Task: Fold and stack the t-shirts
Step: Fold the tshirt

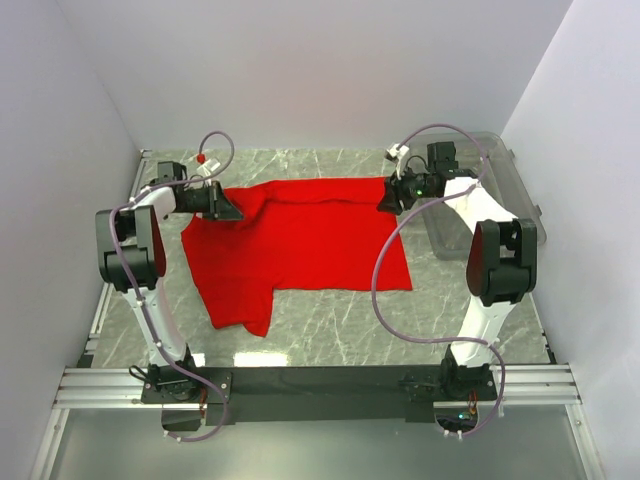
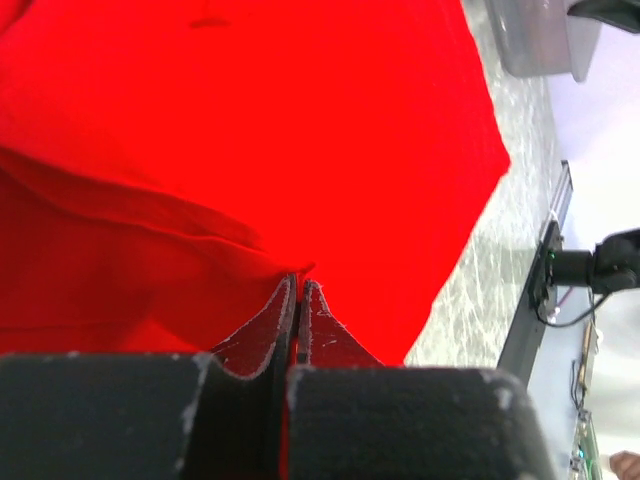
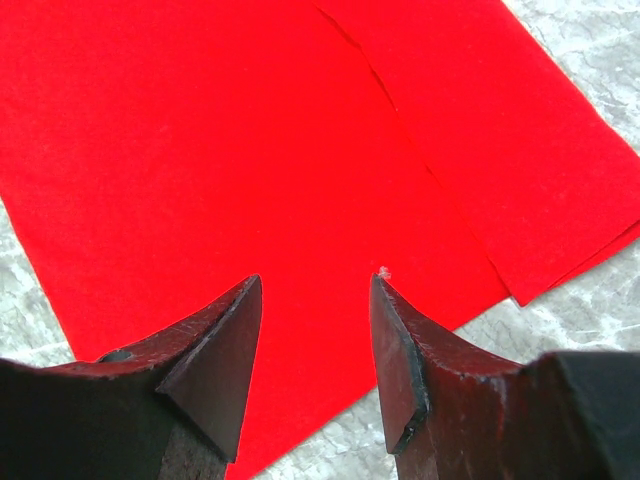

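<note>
The bright red t-shirt lies partly folded on the marble table, one sleeve hanging toward the front left. My left gripper is shut on the shirt's far left edge; in the left wrist view the closed jaws pinch red cloth and the t-shirt fills most of the frame. My right gripper hovers open over the shirt's far right corner. In the right wrist view its fingers stand apart above the flat red t-shirt, with a folded edge running to the right.
A clear plastic bin stands at the far right behind the right arm; it also shows in the left wrist view. White walls close in on both sides. A metal rail runs along the near edge.
</note>
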`<state>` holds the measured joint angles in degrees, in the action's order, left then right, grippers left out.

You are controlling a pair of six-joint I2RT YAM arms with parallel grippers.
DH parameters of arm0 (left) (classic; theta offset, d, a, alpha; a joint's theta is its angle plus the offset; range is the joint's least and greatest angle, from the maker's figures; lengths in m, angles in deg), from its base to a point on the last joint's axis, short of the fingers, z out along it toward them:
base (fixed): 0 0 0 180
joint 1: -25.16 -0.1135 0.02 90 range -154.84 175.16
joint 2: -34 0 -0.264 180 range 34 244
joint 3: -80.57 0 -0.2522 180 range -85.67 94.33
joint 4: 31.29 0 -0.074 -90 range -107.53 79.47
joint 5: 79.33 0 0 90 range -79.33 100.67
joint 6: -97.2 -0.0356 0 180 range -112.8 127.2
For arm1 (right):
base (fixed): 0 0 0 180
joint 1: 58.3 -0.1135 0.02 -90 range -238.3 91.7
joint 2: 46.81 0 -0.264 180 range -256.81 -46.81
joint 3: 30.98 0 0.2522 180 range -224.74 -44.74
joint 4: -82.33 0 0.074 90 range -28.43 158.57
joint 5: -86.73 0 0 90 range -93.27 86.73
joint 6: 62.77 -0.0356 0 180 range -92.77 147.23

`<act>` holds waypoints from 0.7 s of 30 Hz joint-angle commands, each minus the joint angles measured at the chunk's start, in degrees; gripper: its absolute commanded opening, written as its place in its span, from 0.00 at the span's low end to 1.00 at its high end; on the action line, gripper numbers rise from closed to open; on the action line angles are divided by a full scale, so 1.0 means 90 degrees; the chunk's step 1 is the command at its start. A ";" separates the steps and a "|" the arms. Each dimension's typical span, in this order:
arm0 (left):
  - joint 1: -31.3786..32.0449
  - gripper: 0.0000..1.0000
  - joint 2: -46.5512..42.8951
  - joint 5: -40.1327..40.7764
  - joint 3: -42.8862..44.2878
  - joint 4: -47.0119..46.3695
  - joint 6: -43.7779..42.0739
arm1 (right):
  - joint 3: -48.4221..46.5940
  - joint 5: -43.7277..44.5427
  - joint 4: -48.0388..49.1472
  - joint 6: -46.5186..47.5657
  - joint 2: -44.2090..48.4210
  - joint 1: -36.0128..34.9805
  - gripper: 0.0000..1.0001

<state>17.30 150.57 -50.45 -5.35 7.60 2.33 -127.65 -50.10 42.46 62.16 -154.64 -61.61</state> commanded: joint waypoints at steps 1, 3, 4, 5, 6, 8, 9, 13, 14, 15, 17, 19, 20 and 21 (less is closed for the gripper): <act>0.0062 0.01 -0.0228 -0.0425 0.0012 0.0275 -0.0514 | 0.0082 -0.0178 0.0225 -0.0083 0.0370 0.0055 0.54; 0.0150 0.01 -0.0209 -0.0425 0.0080 0.0391 -0.0602 | 0.0092 -0.0168 0.0225 -0.0074 0.0389 0.0055 0.54; 0.0189 0.01 -0.0189 -0.0454 0.0090 0.0489 -0.0641 | 0.0111 -0.0158 0.0235 -0.0073 0.0389 0.0065 0.54; 0.0267 0.01 -0.0179 -0.0455 0.0090 0.0509 -0.0690 | 0.0130 -0.0148 0.0245 -0.0083 0.0409 0.0065 0.54; 0.0306 0.01 -0.0189 -0.0455 0.0080 0.0528 -0.0719 | 0.0140 -0.0158 0.0245 -0.0074 0.0409 0.0056 0.54; 0.0413 0.01 -0.0208 -0.0435 0.0022 0.0578 -0.0787 | 0.0170 -0.0158 0.0245 -0.0083 0.0428 0.0055 0.54; 0.0443 0.01 -0.0218 -0.0454 -0.0017 0.0597 -0.0807 | 0.0179 -0.0148 0.0254 -0.0093 0.0448 0.0055 0.54; 0.0502 0.01 -0.0432 -0.0338 -0.0251 0.0782 -0.1051 | 0.0218 -0.0158 0.0264 -0.0083 0.0477 0.0055 0.54; 0.0521 0.01 -0.0491 -0.0260 -0.0339 0.1005 -0.1283 | 0.0228 -0.0148 0.0264 -0.0083 0.0477 0.0055 0.54; 0.0541 0.01 -0.0550 -0.0172 -0.0398 0.1114 -0.1392 | 0.0228 -0.0158 0.0274 -0.0083 0.0487 0.0065 0.55; 0.0590 0.13 -0.0716 0.0091 -0.0602 0.1299 -0.1607 | 0.0238 -0.0158 0.0293 -0.0093 0.0477 0.0075 0.54; 0.0590 0.40 -0.0949 0.0335 -0.0778 0.1271 -0.1570 | 0.0248 -0.0178 0.0323 -0.0122 0.0477 0.0075 0.54; 0.0590 0.56 -0.1067 0.0588 -0.0982 0.1194 -0.1405 | 0.0267 -0.0187 0.0352 -0.0122 0.0477 0.0065 0.54; 0.0561 0.65 -0.1223 0.0735 -0.1081 0.0806 -0.1229 | 0.0287 -0.0207 0.0371 -0.0142 0.0487 0.0075 0.54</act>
<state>22.31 145.44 -47.81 -13.07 16.82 -8.53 -125.73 -50.34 43.53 61.53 -153.35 -61.50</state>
